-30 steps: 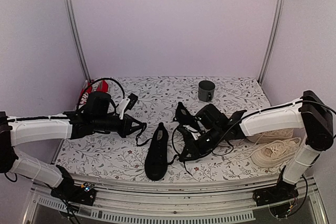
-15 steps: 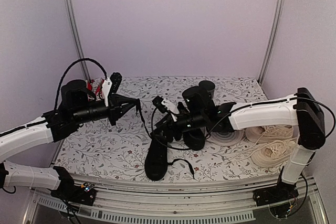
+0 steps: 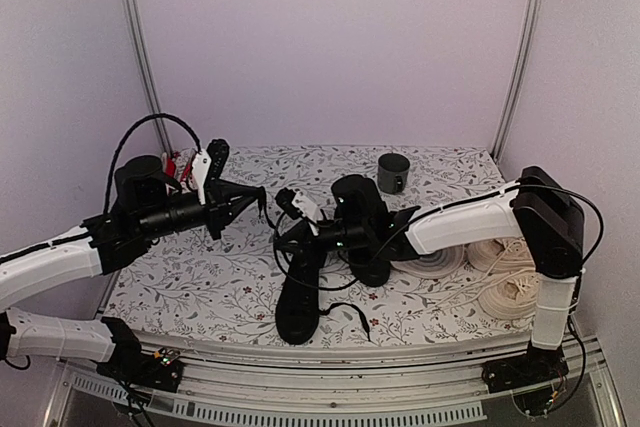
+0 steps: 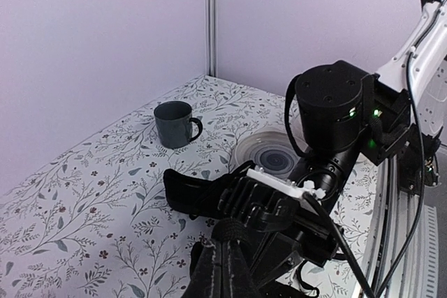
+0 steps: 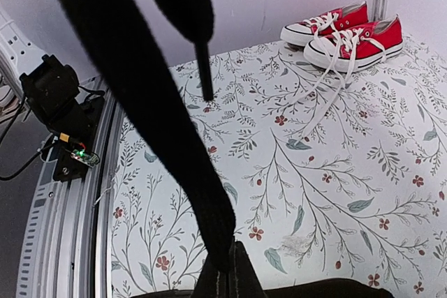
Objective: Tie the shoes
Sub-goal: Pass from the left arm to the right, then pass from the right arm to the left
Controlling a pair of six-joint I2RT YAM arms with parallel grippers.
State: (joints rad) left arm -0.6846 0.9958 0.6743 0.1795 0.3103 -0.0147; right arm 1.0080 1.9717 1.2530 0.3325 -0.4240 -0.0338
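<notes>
Your dark mug (image 3: 393,173) stands upright at the upper right of the table (image 3: 200,292); its inside can't be made out. Only your right wrist view shows the red sneakers (image 5: 346,33) clearly, at upper right. The black shoes (image 3: 300,292) lie at centre. Your right gripper (image 5: 225,280) is pinched tight on a black lace (image 5: 154,102). Your left gripper (image 3: 262,199) is clenched on the lace too.

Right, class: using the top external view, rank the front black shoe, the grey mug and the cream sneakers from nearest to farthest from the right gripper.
1. Front black shoe: directly under the right gripper, near the table's front.
2. Grey mug: behind it, toward the back wall.
3. Cream sneakers: far right edge, beside the right arm's base.
</notes>
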